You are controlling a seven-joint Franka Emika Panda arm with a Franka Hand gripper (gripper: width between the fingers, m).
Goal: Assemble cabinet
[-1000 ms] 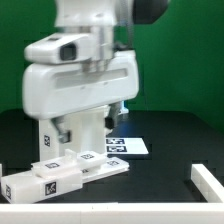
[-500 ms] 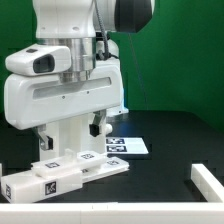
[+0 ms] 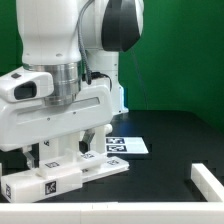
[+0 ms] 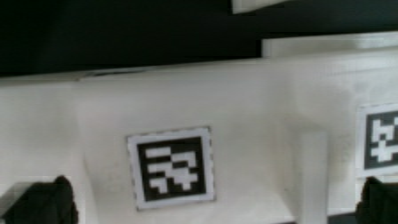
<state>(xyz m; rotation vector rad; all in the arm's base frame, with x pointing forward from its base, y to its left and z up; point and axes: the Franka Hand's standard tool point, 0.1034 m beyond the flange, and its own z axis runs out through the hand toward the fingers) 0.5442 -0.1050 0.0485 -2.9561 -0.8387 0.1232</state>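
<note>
Lower left in the exterior view, the cabinet (image 3: 45,184) pieces lie on the table (image 3: 170,152). My gripper (image 3: 64,145) hangs right over them, jaws spread wide, a tagged piece between them. Right of centre lies the marker board (image 3: 128,145).

A robot test lab with a staged work table.
A white robot arm (image 3: 50,40) hangs over a black table (image 3: 170,162) before a plain green backdrop (image 3: 182,70). The marker board (image 3: 130,146) and, nearer, the cabinet pieces (image 3: 45,186) carry square printed tags.
</note>
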